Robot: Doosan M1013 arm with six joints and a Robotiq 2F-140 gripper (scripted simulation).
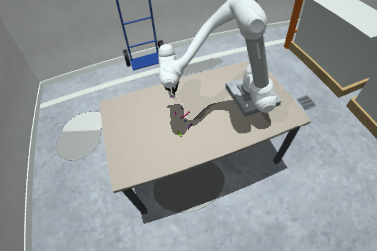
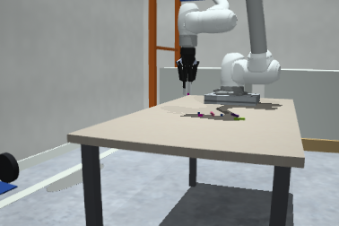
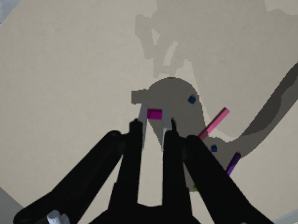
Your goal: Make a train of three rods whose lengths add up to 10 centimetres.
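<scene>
Magenta rod (image 3: 154, 113): you have it pinched at the fingertips, hanging well above the table (image 1: 130, 167), off to the side of the other rods and touching none of them.
Gripper (image 3: 154, 124): clenched nearly closed on that magenta rod. Only the rod's end shows past the black fingers, so you cannot tell how deep the hold is.
Rod cluster: a pink rod (image 3: 214, 123), a purple rod (image 3: 233, 163), two blue rods (image 3: 192, 99) and a lime rod (image 1: 179, 134) lie loosely scattered in the arm's shadow. No two of them look lined up end to end yet.
Step in hand: probably carrying the magenta rod to where the train will be laid.
Risk, grip: with so short a rod, a shallow pinch could let it twist or drop on the way and land off the line.
Risk, placing: if you set it down tilted it may tip and roll, and the end gap allowed is small.
Risk, neighbours: the rods lie close together, so the fingers could nudge a spare rod too near the train as they come down.
Surroundings: the arm's base plate (image 2: 211, 99) sits at the far edge of the table, and a blue hand truck (image 1: 145, 61) stands on the floor, well apart. Neither blocks your path.
</scene>
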